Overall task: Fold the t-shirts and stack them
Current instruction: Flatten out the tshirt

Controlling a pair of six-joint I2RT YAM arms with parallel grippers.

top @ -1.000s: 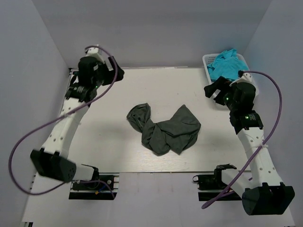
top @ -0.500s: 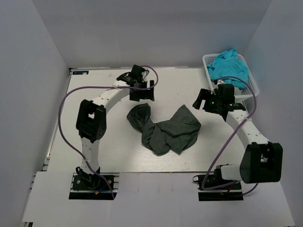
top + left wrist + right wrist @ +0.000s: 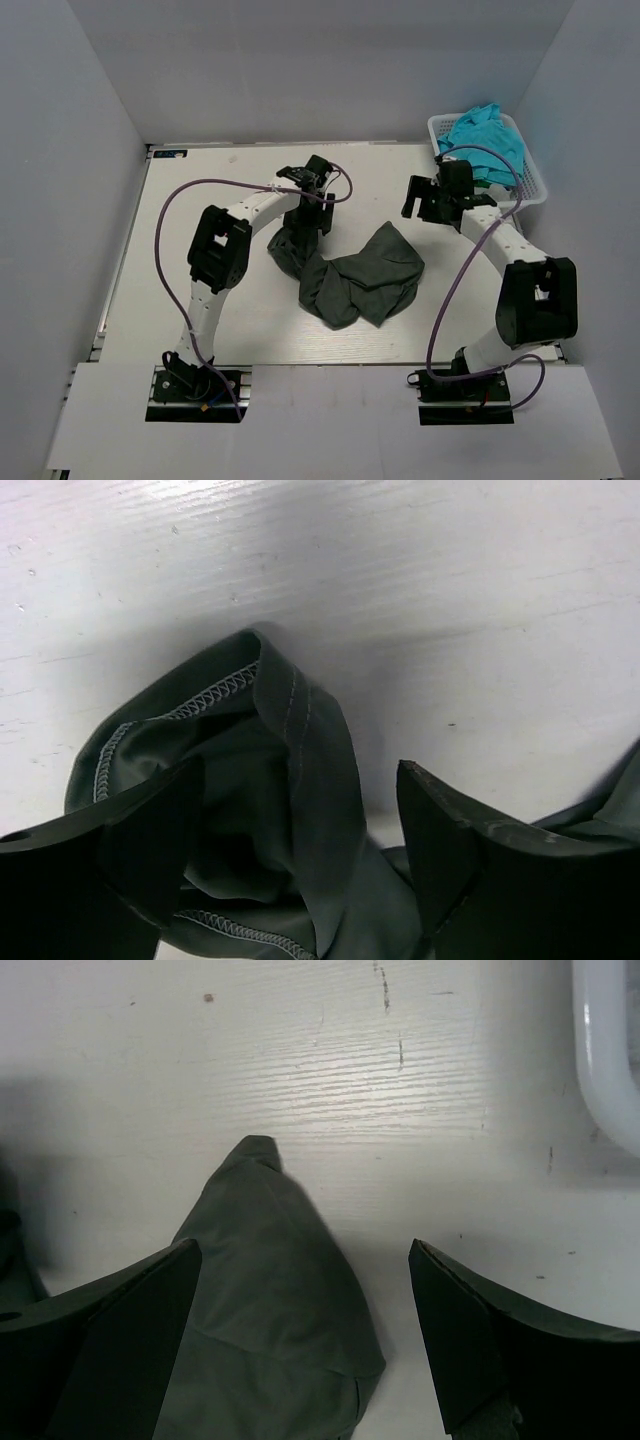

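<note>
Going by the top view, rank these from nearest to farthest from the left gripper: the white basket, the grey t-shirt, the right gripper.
1. The grey t-shirt: directly beneath the left gripper, whose open fingers straddle its far left fold.
2. The right gripper: off to the right, over the shirt's far right tip.
3. The white basket: in the far right corner, beyond the right gripper.

Dark charcoal-grey t-shirt (image 3: 350, 275) with paler grey hem stitching, bright turquoise t-shirts (image 3: 482, 135), white basket (image 3: 534, 175) (lattice pattern, I think), and the counter (image 3: 200, 180) is off-white with faint wood grain.
</note>
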